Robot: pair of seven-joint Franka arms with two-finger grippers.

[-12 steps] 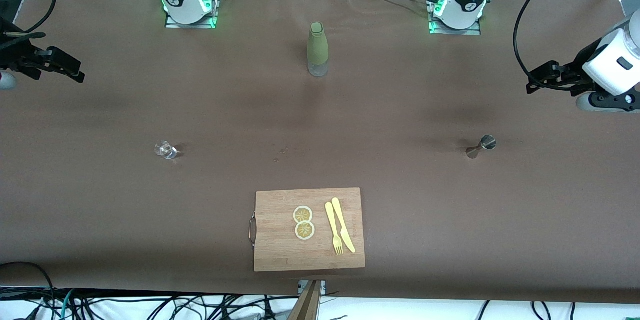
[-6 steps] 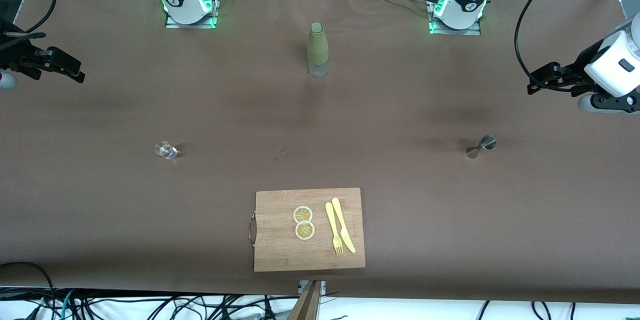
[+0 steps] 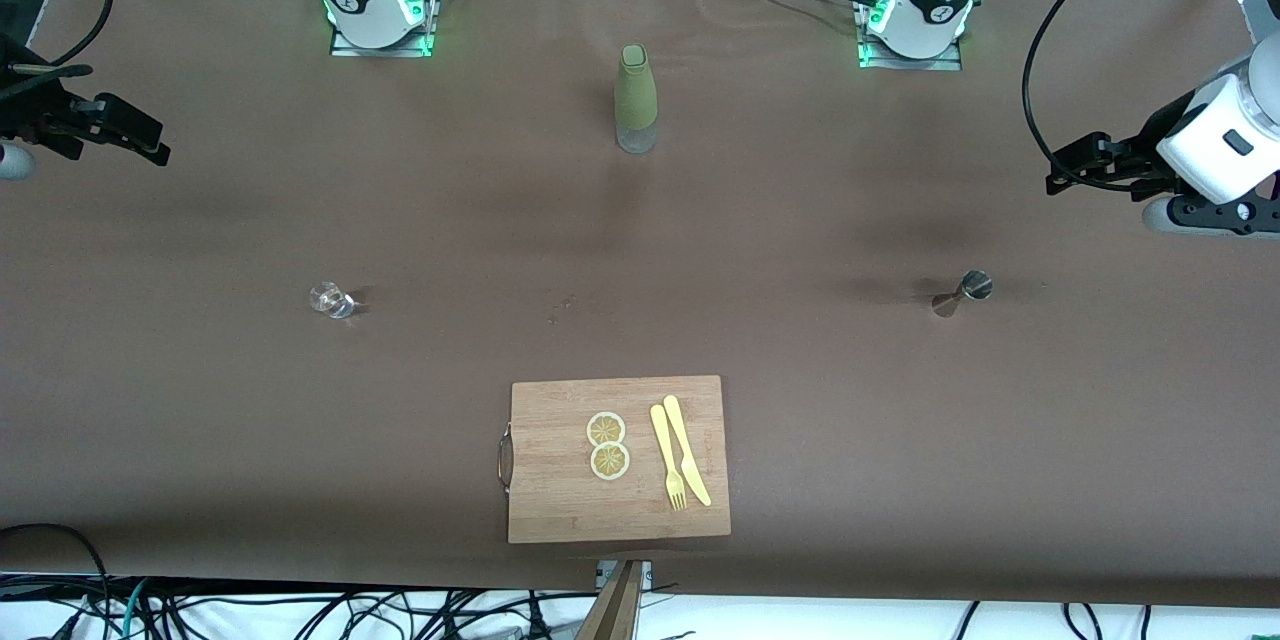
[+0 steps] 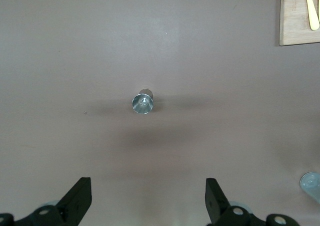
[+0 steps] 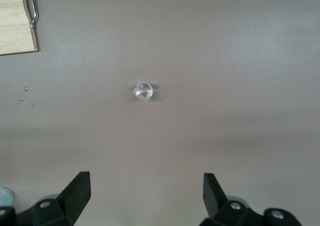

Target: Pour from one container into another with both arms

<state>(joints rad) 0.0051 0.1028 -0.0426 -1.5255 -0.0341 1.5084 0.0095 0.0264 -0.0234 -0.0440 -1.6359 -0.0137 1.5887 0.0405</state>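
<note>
Cut off by the front view's edges: most of both arms, left (image 3: 1215, 135) and right (image 3: 70, 115). Cropped to a corner in the wrist views: board (image 4: 299, 20); likewise bottle (image 4: 311, 182). Too small to tell: contents of glass (image 5: 143, 91) and jigger (image 4: 142, 103). Unclear: specks (image 5: 20, 99) on bench (image 3: 800, 370).

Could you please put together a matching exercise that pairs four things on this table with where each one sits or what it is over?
Things:
1. green bottle
2. clear glass
3. metal jigger
4. lemon slices

Places:
A. on the wooden cutting board, beside the yellow fork and knife
B. toward the left arm's end of the table, with the open left gripper over the table near it
C. standing upright between the two arm bases
D. toward the right arm's end of the table, with the open right gripper over the table near it

Pairs: 1-C, 2-D, 3-B, 4-A
</note>
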